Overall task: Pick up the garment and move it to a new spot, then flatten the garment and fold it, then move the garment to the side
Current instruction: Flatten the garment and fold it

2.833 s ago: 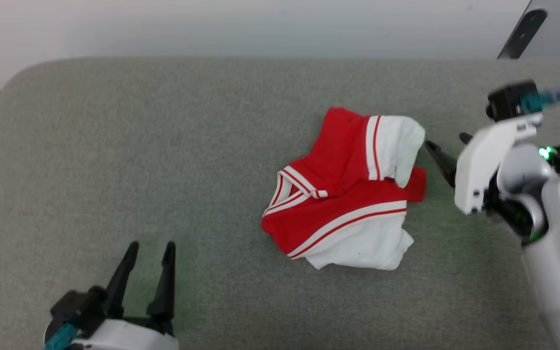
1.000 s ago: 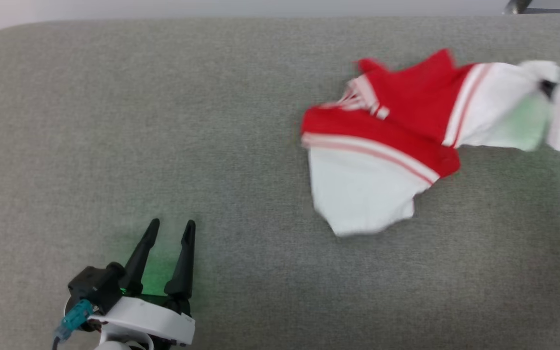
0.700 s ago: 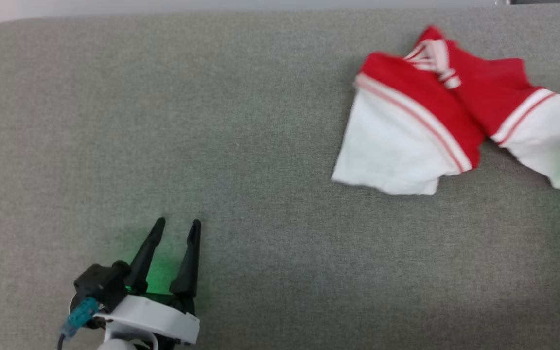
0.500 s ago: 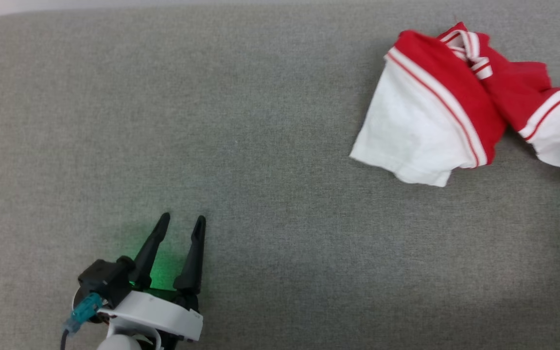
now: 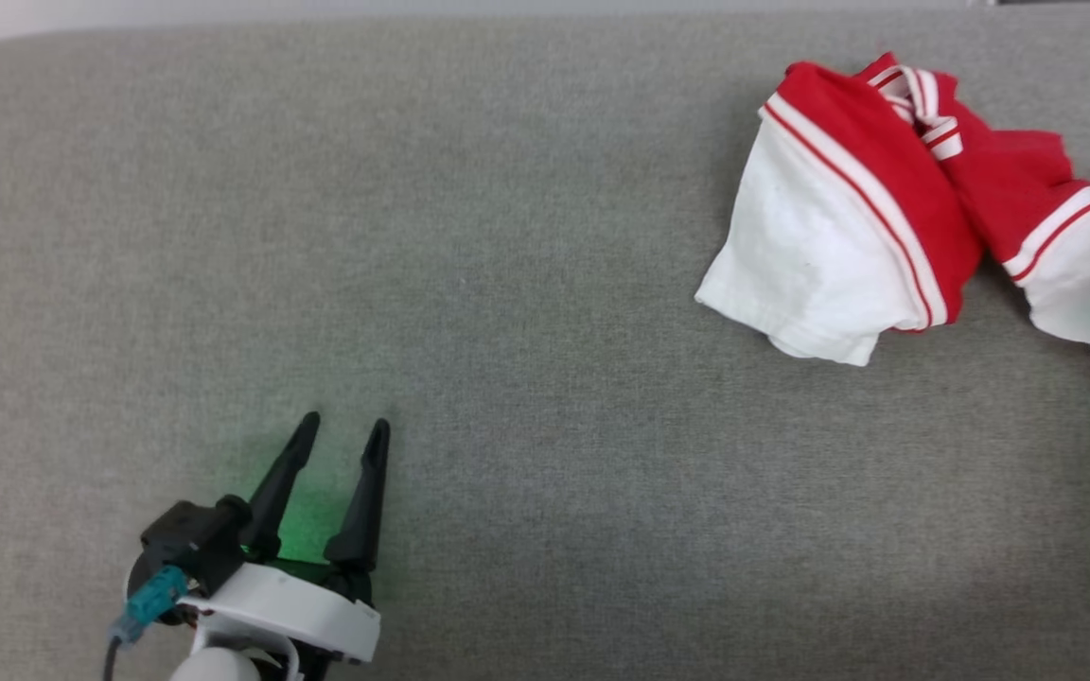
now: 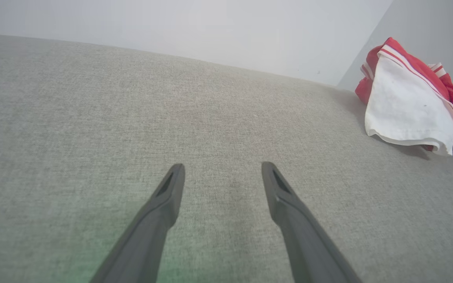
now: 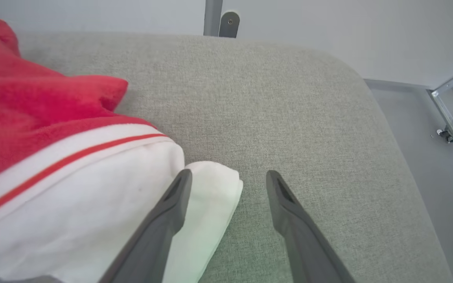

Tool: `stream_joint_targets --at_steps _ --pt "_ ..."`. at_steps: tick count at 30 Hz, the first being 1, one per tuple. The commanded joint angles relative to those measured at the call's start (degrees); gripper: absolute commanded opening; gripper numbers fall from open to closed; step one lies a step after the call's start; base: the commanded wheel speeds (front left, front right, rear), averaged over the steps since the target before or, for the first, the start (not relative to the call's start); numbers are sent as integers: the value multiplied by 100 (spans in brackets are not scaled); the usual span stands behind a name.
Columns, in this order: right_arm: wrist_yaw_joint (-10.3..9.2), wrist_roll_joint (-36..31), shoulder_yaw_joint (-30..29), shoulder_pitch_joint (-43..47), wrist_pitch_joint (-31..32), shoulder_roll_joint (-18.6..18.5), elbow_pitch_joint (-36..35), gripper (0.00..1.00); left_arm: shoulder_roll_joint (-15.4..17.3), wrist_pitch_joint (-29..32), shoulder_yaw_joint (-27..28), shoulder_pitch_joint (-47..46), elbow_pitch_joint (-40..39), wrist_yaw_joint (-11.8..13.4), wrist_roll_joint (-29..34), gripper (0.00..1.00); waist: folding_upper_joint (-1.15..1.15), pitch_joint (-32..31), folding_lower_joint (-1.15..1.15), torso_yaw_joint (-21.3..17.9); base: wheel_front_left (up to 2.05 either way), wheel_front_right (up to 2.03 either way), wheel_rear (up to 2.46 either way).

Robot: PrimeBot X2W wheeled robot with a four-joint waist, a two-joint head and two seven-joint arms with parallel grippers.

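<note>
Currently, the garment [image 5: 895, 203] is lying crumpled at the far right of the grey desk [image 5: 507, 236], one white sleeve running off the head view's edge. The right end effector [image 7: 228, 173] is standing open at that sleeve's tip, while the left end effector [image 5: 344, 423] is hovering open, well apart.

The garment [image 5: 895, 180] lies crumpled on the grey padded surface [image 5: 469, 284], far right, bunched and not flat. The white lower body panel sits spread on its left side, striped trim along the edge. The red body humps up in the middle, and a white sleeve trails rightward.
</note>
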Motion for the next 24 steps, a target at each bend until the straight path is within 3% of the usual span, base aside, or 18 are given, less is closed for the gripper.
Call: stream_joint_targets --at_steps 1,8,13,19,24 --pt "-8 35 90 141 -187 5 -92 100 79 -3 -19 -59 -31 -14 -10 100 0 -169 0 -83 0 0 0" --pt "-9 577 881 839 -1258 175 -948 100 589 79 -262 -427 -102 -14 -162 100 0 -577 0 -265 0 0 0" --pt "-8 816 1377 1385 -1686 416 -1563 100 953 439 -574 -917 -181 -14 -211 100 0 -741 0 -404 0 0 0" --pt "-8 887 1851 2176 -2143 951 -2629 100 1361 1365 -1198 -1989 -316 -14 -663 100 0 -824 0 -668 0 0 0" --pt "-8 757 1997 2769 -2337 1275 -3414 100 1427 2316 -1831 -3003 -70 -13 -1364 100 0 -749 0 -902 0 0 0"
